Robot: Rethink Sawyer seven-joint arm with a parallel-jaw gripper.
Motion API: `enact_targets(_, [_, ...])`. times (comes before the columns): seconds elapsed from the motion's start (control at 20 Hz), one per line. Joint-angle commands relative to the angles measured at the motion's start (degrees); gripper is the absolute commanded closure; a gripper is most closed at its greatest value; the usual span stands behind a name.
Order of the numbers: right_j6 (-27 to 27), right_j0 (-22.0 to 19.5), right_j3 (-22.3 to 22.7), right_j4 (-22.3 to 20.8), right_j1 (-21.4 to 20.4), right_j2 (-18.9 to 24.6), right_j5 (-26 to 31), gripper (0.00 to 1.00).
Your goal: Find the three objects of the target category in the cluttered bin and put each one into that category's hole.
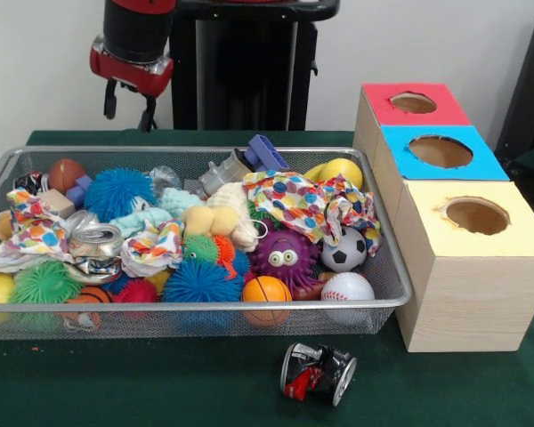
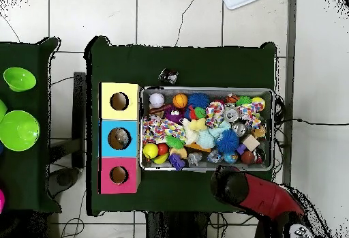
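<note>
Hovering behind the far rim of the silver wire-mesh bin [image 1: 387, 267], the red and black gripper [image 1: 130, 105] hangs above the green table [image 1: 160, 391] and touches nothing; two dark fingers [image 1: 111, 100] project below the red collar, and they are spread wide apart

The bin is filled with mixed clutter:
- orange basketball-pattern ball [image 1: 267, 291] at the near rim
- white baseball [image 1: 347, 288] just beside it, with a black and white soccer ball [image 1: 344, 250] directly behind
- purple spiky toy with googly eyes [image 1: 287, 256] near the centre
- blue spiky rubber ball [image 1: 116, 193] toward the far left
- crushed silver drink can [image 1: 96, 242] at the left
- multicoloured spotted cloth [image 1: 307, 205] draped over the right-hand contents

Outside the bin, a crushed black and red can [image 1: 317, 373] lies on the table just in front of the near rim

Beside the bin stands a row of three wooden boxes, each with a round hole in its top: red-topped box [image 1: 409, 105] farthest, blue-topped box [image 1: 440, 153] in the middle, yellow-topped box [image 1: 476, 218] nearest. In the overhead view, the blue-topped box hole shows something inside that cannot be identified
</note>
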Motion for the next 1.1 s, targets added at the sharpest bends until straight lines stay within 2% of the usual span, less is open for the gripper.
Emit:
enact_targets(0.05, [11.1,1.5,2.4,4.1,-1.0,0.9,5.7,0.00])
enact_targets(0.4, [10.0,1.7,2.0,5.4,-1.4,1.7,6.2,0.00])
enact_targets(1.1, [11.6,3.3,0.9,9.9,1.9,3.6,3.6,0.00])
